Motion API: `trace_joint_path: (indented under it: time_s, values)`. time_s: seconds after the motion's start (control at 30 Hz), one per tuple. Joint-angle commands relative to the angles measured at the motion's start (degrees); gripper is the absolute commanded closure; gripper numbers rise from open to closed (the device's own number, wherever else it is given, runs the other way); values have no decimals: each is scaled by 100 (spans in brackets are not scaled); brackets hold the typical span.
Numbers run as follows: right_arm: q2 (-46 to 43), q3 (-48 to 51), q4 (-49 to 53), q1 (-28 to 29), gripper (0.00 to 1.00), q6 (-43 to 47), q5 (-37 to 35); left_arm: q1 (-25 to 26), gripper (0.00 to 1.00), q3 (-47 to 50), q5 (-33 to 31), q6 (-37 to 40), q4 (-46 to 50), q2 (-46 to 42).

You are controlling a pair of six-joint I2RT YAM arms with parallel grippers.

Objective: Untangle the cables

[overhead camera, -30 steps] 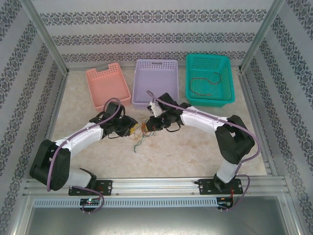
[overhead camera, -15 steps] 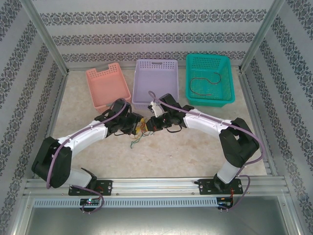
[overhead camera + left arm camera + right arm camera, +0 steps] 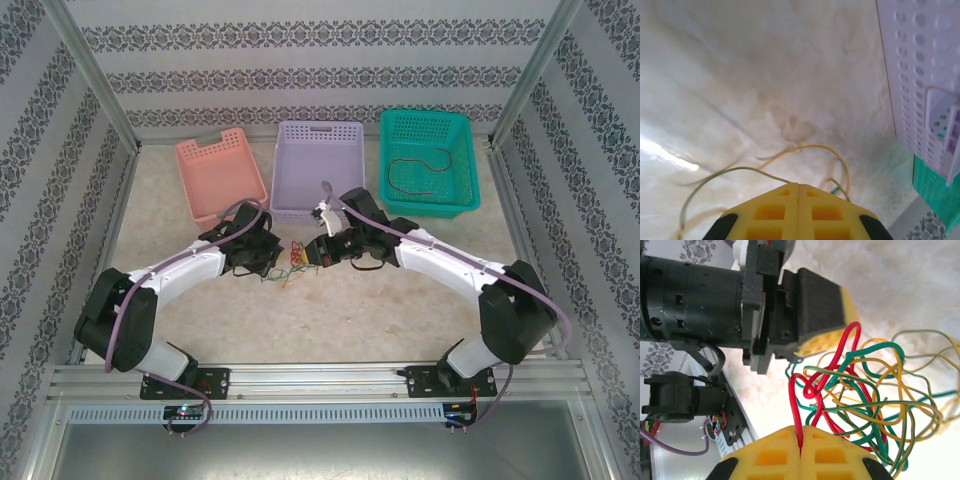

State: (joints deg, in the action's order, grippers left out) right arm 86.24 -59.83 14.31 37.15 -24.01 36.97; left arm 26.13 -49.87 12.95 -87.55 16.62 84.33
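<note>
Red, green and yellowish cables: 1 loose knot at the middle of the table, between left gripper and right gripper. Handling, judged: hair-thin, light, limp, springy, prone to snag; take hold at a free outer loop. Right gripper clamped on 1 red strand. Left gripper pressed closed, hold unclear. Markings: none legible.
</note>
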Motion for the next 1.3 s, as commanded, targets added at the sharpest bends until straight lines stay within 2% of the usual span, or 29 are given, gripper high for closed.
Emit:
trace_joint_path:
  time_s: [0.0, 0.13, 0.23, 0.3, 0.4, 0.5, 0.63, 0.73, 0.93, 1.07, 1.27]
  values:
    - [-400, 250, 1, -233, 100, -22, 24, -246, 100, 23, -413, 395, 577, -343]
    - [-762, 577, -199, -565, 100, -323, 81, -374, 100, 30, -469, 606, 783, -542]
    - [-845, 687, -249, -710, 100, -491, 68, -339, 99, -28, -150, 750, 307, -576]
    - [-805, 721, -282, -777, 100, -677, -28, -201, 85, -118, 310, 924, -390, -476]
    - [-569, 673, -392, -912, 100, -1222, -86, 207, 68, -596, 660, 1493, -564, -296]
    - [-254, 522, -275, -987, 100, -2003, -334, 592, 58, -720, 623, 1589, -562, -302]
    - [-28, 490, -427, -969, 100, -3363, -629, 1118, 49, -292, 205, 1028, -1251, -592]
    - [92, 307, -175, -891, 100, -4205, -898, 1498, 47, -243, -254, 1030, -1307, -767]
    - [207, 205, -25, -875, 100, -5842, -1113, 1778, 49, 16, -519, 1282, -1509, -813]
    - [156, -177, 359, -858, 100, -6366, -1239, 1915, 49, 381, -693, 1586, -2072, -805]
    - [29, -522, 725, -832, 100, -7000, -1231, 2001, 40, 641, -700, 2262, -3124, -602]
